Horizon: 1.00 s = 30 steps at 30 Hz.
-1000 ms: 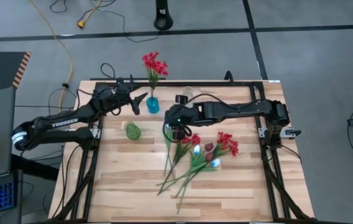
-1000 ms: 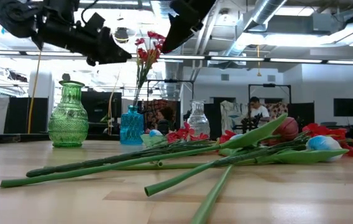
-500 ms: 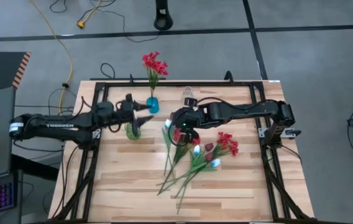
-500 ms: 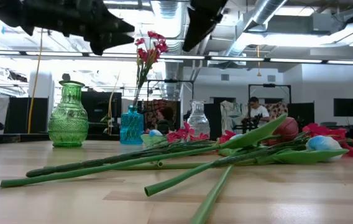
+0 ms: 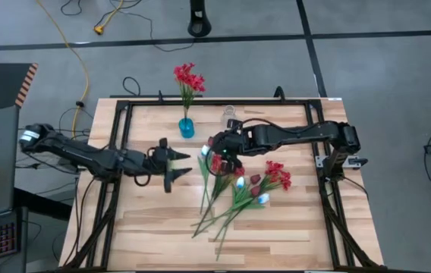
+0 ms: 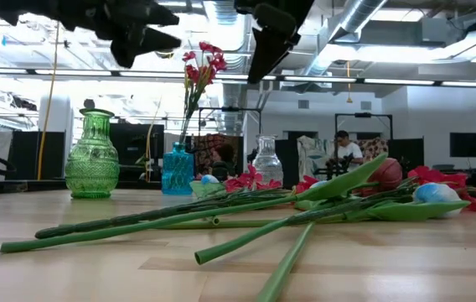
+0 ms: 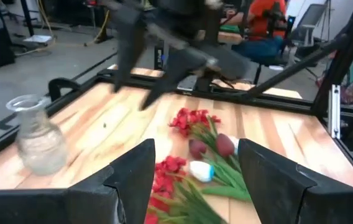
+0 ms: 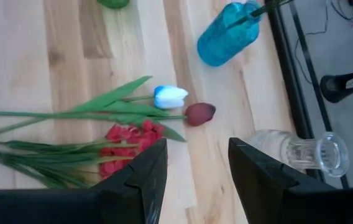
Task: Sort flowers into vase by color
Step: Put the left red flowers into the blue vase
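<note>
Light wooden slatted table (image 5: 155, 227): carries everything below.

Left gripper (image 5: 176, 168): over the table's left-centre, above where the green ribbed glass vase (image 6: 92, 157) stands in the low view; fingers spread wide, holding nothing, aimed toward the flower pile.

Right gripper (image 5: 217, 158): above the top end of the pile, fingers parted, empty.

Loose artificial flowers on long thin green stems (image 5: 234, 189): lying at table centre, stems crossed and overlapping; bright red clusters (image 5: 278, 176), dark maroon tulips (image 8: 199, 113), white tulips (image 8: 169, 96) mixed together.

Small blue glass vase (image 5: 187, 127): back centre, already holding a red bunch (image 5: 187, 78).

Clear glass vase (image 8: 305, 149): beside the blue one, apparently empty, though the view is poor.

Risks: both grippers converge on one tangled pile, so collision is likely; pulling one stem may drag neighbours; a low left arm could topple the green vase.
</note>
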Tool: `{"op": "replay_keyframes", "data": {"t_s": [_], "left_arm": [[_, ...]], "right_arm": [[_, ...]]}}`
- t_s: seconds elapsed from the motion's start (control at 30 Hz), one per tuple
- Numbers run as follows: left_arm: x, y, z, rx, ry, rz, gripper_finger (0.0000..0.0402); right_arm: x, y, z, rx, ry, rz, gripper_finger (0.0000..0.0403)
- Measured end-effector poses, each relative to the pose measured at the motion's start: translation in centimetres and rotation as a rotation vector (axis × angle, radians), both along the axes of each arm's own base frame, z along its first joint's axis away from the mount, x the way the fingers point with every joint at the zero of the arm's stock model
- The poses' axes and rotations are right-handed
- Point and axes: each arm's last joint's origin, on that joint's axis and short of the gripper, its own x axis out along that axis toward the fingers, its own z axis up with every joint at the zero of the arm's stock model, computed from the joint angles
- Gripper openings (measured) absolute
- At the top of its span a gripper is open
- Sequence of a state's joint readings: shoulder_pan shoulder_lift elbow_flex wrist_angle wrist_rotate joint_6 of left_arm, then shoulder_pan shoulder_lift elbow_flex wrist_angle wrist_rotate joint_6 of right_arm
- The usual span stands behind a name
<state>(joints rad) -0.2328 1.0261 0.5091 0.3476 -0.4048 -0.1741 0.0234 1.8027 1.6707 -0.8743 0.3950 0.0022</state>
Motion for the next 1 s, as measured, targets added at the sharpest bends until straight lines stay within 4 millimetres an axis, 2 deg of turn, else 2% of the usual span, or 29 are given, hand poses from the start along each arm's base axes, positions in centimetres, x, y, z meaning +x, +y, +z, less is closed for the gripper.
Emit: {"op": "replay_keyframes", "data": {"t_s": [0.17,0.37,0.73,0.83,1.0], "left_arm": [[2.6,-1.6,0.3,0.034,0.093,0.008,0.0218],[6.6,-2.8,-0.1,-0.031,0.251,0.05,0.0218],[12.1,-4.1,-4.3,-0.073,0.531,0.149,0.0218],[13.0,-4.4,-5.5,-0.091,0.588,0.167,0.0218],[14.2,-4.6,-7.2,-0.159,0.637,0.173,0.0218]], "right_arm": [[0.0,-0.3,0.0,0.0,0.002,-0.008,0.0196],[-0.6,-0.5,0.6,-0.021,0.021,0.02,0.0196],[-4.6,-0.5,5.0,-0.028,-0.083,0.028,0.0196],[-5.7,-0.6,5.3,-0.028,-0.099,0.027,0.0196],[-7.5,-0.6,4.6,-0.006,-0.14,-0.004,0.0196]]}}
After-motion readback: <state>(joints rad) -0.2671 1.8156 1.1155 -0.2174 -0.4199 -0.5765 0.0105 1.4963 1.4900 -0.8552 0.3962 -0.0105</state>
